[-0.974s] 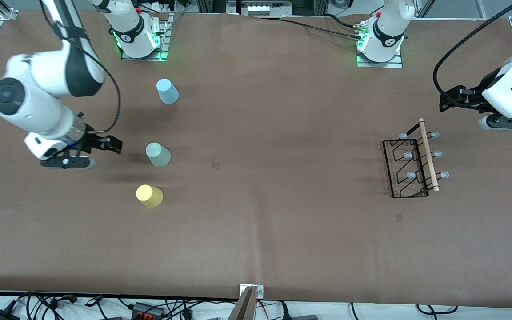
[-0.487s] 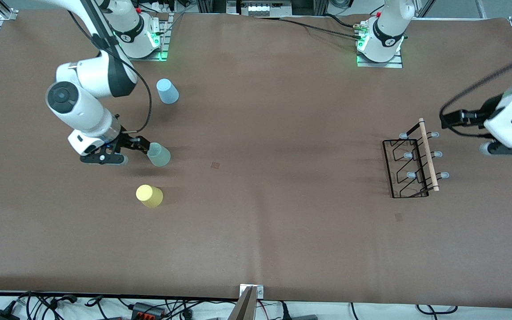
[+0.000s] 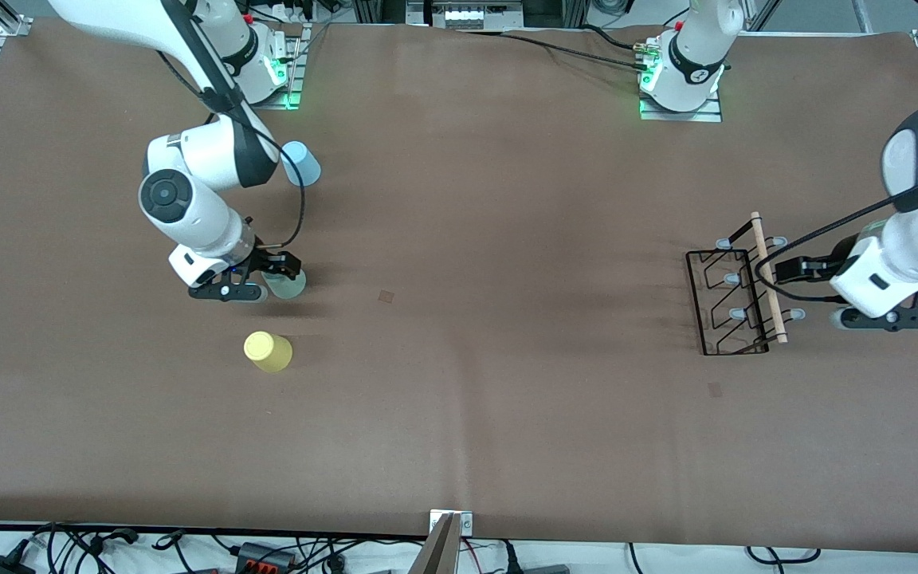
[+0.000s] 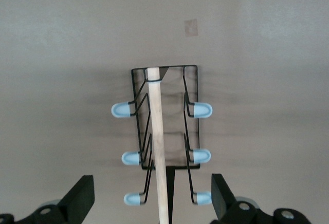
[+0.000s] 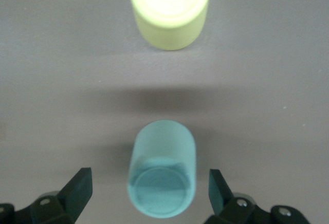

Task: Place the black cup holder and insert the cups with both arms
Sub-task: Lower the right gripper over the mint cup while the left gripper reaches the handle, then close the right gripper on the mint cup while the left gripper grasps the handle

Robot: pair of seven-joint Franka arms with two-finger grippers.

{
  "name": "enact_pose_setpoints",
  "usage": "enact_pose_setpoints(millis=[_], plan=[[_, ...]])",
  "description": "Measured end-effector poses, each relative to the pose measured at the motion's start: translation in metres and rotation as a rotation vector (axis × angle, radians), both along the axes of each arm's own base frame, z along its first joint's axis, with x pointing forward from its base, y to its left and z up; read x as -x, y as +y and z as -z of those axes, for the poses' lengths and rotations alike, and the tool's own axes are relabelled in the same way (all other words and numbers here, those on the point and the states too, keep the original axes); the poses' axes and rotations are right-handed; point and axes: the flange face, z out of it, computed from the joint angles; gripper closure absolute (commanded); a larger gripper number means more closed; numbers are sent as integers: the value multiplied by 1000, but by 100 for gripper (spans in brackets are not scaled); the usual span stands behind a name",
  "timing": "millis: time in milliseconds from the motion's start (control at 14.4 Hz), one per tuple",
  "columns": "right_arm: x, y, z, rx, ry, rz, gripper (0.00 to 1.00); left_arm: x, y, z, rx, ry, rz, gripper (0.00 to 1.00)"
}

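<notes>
On the brown table (image 3: 475, 335), the right gripper (image 3: 272, 275) stands open astride the sage green cup (image 5: 163, 175), between the yellow cup (image 3: 268, 351) and light blue cup (image 3: 302, 163), while the open left gripper (image 3: 786, 271) hovers above the black cup holder (image 3: 734, 299) near the left arm's end.

The right gripper (image 3: 277, 269) now sits at the sage green cup (image 5: 163, 175), its spread fingers (image 5: 77, 189) on either side of it, no longer apart from it. The left gripper (image 3: 786, 271) is now lower above the black cup holder (image 3: 734, 299), fingers (image 4: 79, 196) wide open.
</notes>
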Motion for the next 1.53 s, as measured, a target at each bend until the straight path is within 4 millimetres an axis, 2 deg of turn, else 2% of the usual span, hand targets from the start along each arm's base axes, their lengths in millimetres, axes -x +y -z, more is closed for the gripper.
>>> enact_pose_setpoints(millis=[139, 348, 487, 626, 766, 1114, 1392, 1531], plan=[[5, 12, 5, 2, 9, 0, 0, 8, 4, 27, 1, -34, -1, 0], [6, 11, 13, 29, 15, -25, 0, 28, 9, 64, 5, -101, 0, 1], [7, 7, 15, 60, 9, -56, 0, 42, 6, 83, 8, -139, 7, 6], [6, 3, 15, 74, 5, -65, 0, 57, 4, 99, 11, -160, 12, 19], [5, 0, 15, 76, 2, -63, 0, 66, 5, 104, 12, -163, 11, 39], [13, -12, 29, 64, -14, -48, 0, 71, 7, 102, 10, -159, 7, 74], [16, -13, 32, 63, -13, -48, 0, 74, 7, 105, 10, -133, 5, 94], [17, -13, 33, 63, -10, -49, 0, 74, 7, 104, 10, -134, 5, 98]])
